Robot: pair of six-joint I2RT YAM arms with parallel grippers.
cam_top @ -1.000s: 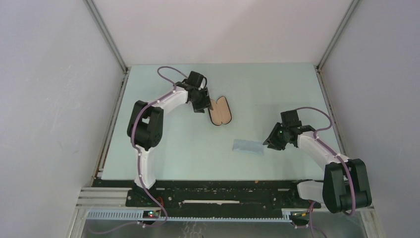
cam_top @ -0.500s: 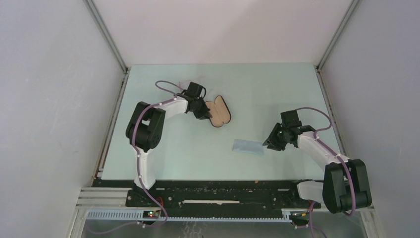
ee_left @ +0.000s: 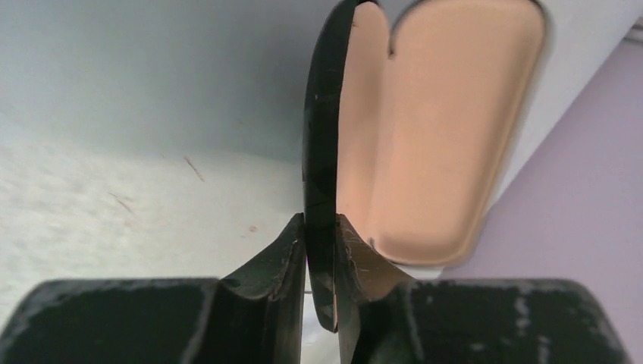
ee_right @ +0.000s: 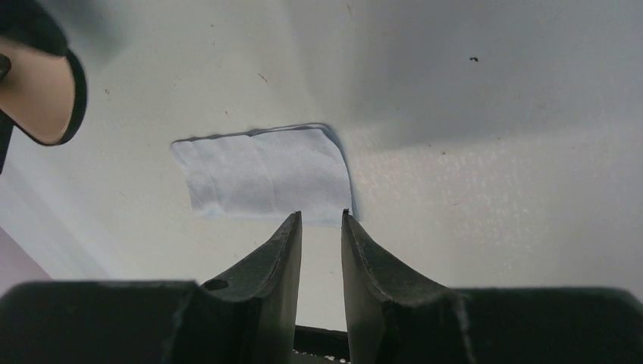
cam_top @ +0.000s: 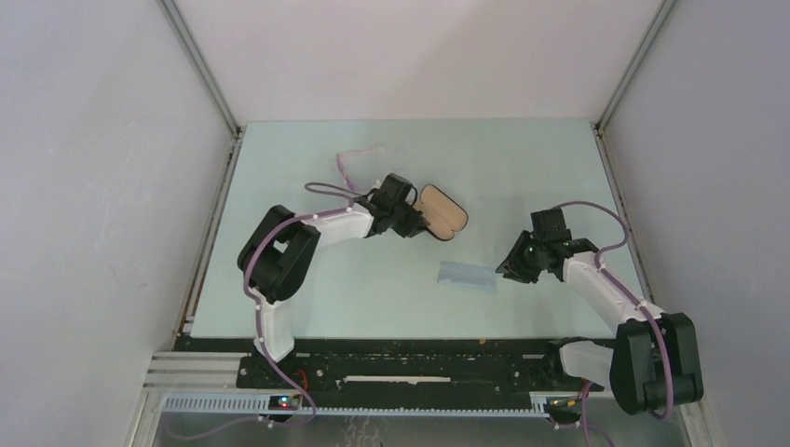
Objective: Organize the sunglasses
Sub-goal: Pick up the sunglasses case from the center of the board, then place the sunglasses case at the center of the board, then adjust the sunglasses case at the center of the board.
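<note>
Sunglasses [cam_top: 361, 151] beyond left claw [cam_top: 410, 222], claw pinching case [cam_top: 445, 212] wall, right claw [ee_right: 318, 220] slightly spread

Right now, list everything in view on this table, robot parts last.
sunglasses: one, pale pink thin frame, far left part of the table, in neither hand
case: one, black with tan lining, open, mid-table, one shell pinched by the left hand
cloth: one, blue-grey, flat on the table, right of centre, nearer than the case
table: one, pale green
left arm: one, white with black joints
right arm: one, white with black joints
left hand: one, black, shut on the case's edge
right hand: one, black, fingers slightly parted at the cloth's edge, holding nothing
</note>
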